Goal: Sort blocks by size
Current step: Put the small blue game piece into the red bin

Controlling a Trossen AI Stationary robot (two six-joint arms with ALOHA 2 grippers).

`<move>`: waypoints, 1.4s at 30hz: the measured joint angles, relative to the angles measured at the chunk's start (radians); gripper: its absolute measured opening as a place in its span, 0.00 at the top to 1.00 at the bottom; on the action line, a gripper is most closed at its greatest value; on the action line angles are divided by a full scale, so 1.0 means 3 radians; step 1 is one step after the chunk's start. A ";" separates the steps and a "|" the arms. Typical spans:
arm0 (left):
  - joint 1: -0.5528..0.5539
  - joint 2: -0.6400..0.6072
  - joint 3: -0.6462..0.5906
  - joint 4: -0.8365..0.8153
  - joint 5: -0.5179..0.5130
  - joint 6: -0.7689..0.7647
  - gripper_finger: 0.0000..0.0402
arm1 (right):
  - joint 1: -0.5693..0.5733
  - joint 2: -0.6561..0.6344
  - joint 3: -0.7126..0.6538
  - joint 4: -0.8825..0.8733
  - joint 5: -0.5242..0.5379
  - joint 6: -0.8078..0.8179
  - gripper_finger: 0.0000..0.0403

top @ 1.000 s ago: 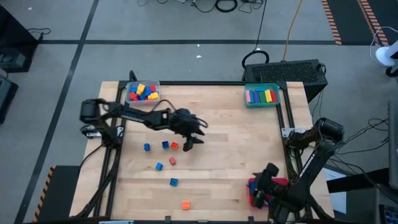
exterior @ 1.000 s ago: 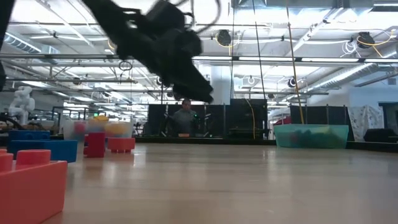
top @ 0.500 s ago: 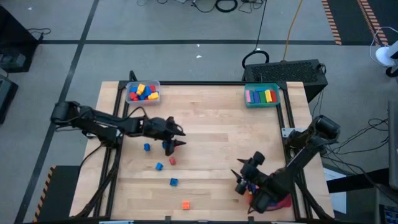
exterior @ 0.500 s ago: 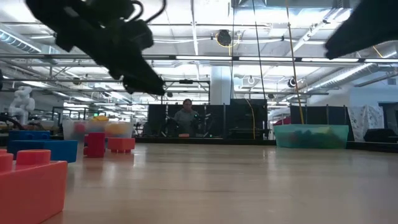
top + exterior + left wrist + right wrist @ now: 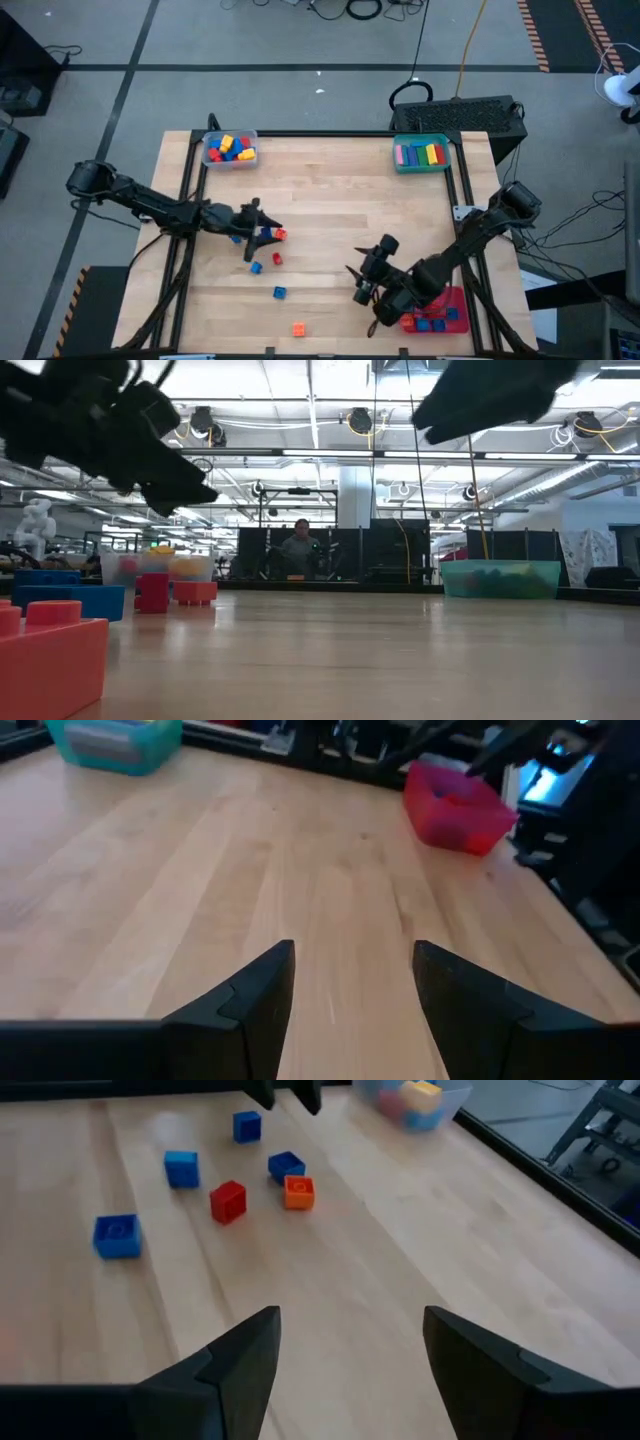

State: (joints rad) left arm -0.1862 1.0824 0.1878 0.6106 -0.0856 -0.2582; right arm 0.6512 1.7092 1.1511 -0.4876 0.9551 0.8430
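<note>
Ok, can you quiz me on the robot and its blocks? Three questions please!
1. True or false: the left fingers are holding a block.
2. Which tray holds the long bars? A clear, B teal, C red.
3. What colour is the loose block farthest from the clear tray?

Key
1. False. The left fingers and the right fingers are both open and empty.
2. B, the teal tray.
3. Orange.
</note>
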 joint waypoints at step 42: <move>-0.0150 0.0108 -0.0258 -0.1140 -0.0699 -0.0169 0.26 | -0.0639 0.0005 -0.0394 0.1560 -0.0850 -0.0845 0.43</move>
State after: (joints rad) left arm -0.2314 1.1147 0.1104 0.2687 -0.2953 -0.3089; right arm 0.4595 1.7107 1.0328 -0.0196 0.7002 0.5896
